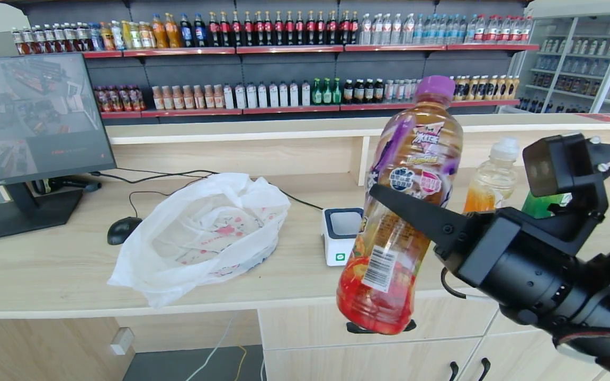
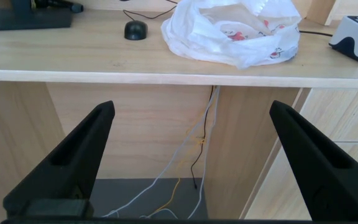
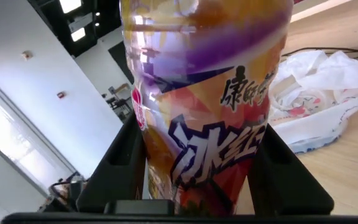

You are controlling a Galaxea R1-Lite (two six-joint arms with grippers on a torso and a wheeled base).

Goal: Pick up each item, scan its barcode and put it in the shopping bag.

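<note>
The right claw (image 1: 363,259) is closest, its two black fingers pinching a purple-capped bottle (image 1: 411,174) around the middle. One finger lies across the label on the near side and the other is hidden on the far side. The bottle is held off the table (image 1: 45,264) and tilted, with its cap up and leaning to the claw's right, its base lower, and a white barcode patch (image 1: 379,267) on the side facing the head camera. In the right wrist view the same claw (image 3: 201,168) clamps the bottle (image 3: 204,74) from both sides, and the shopping bag (image 3: 322,99) lies beyond. Just behind this claw and slightly to its left stands the small white scanner (image 1: 341,235) on the table. Farther left of it the white shopping bag (image 1: 204,233) lies slumped with its mouth open, then a black mouse (image 1: 123,229) and a monitor (image 1: 29,116). To the claw's right, behind its wrist, stand a pale-capped bottle of orange drink (image 1: 493,177) and a green item (image 1: 540,203). The left claw (image 2: 191,124) hangs spread wide and holding nothing, in front of the table's front edge (image 2: 73,74). Beyond it are the bag (image 2: 235,31), the mouse (image 2: 135,29) and the scanner (image 2: 356,37), and cables (image 2: 191,162) dangle under the table ahead of it.
</note>
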